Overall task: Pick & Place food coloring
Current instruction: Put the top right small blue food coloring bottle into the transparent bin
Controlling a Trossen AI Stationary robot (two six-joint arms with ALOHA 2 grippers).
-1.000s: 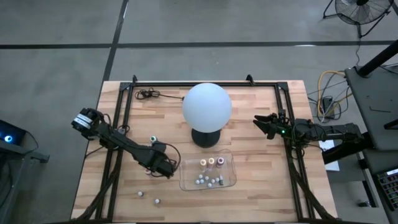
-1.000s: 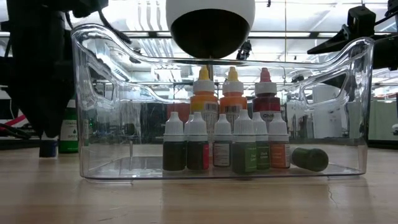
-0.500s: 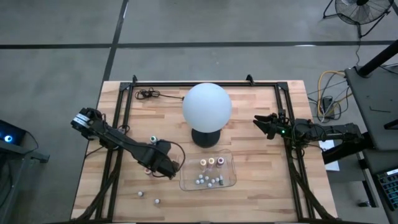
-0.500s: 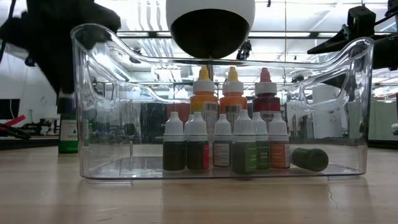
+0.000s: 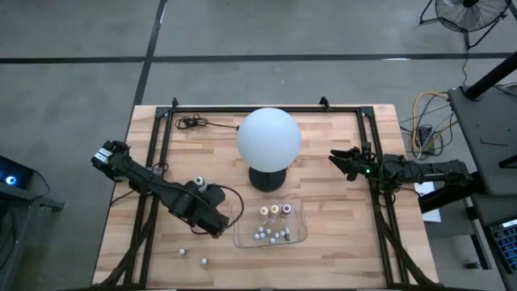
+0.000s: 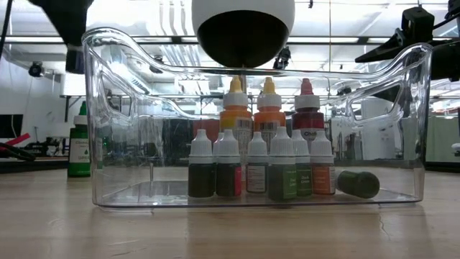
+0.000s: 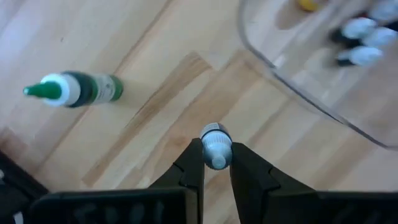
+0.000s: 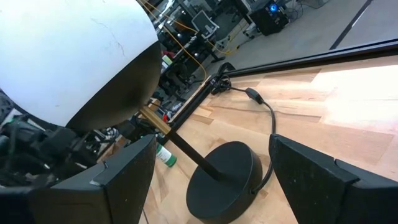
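Observation:
My left gripper (image 5: 215,218) hovers just left of the clear tray (image 5: 241,236), shut on a tiny whitish-capped food coloring bottle (image 7: 216,140). In the low view it shows high at the upper left (image 6: 68,21). The tray (image 6: 108,108) holds several food coloring bottles (image 6: 259,169): taller orange and red ones behind, white-capped dark ones in front, one lying on its side (image 6: 357,184). A green bottle (image 5: 199,182) stands upright on the table (image 6: 79,147). Two more tiny bottles (image 5: 182,251) (image 5: 203,261) sit near the near edge. My right gripper (image 5: 336,159) waits open, right of the white globe. My left gripper pinches the tiny bottle between its two fingers (image 7: 194,163), gripping just below the whitish cap (image 7: 216,135). The fingers point down from above. The bottle is lifted clear of the table; its lower part sticks out below the fingertips.
A white globe lamp (image 5: 268,137) on a black round base (image 8: 224,177) stands behind the tray, its cord (image 5: 194,123) trailing to the far left. A black frame (image 5: 157,145) runs along the table's edges. Bare wood lies left of the tray and along the near edge.
My left gripper has risen from the table beside the green bottle, lifting a tiny bottle clear of the wood, and has shifted slightly toward the tray. The green bottle has stayed standing. The right arm has kept still.

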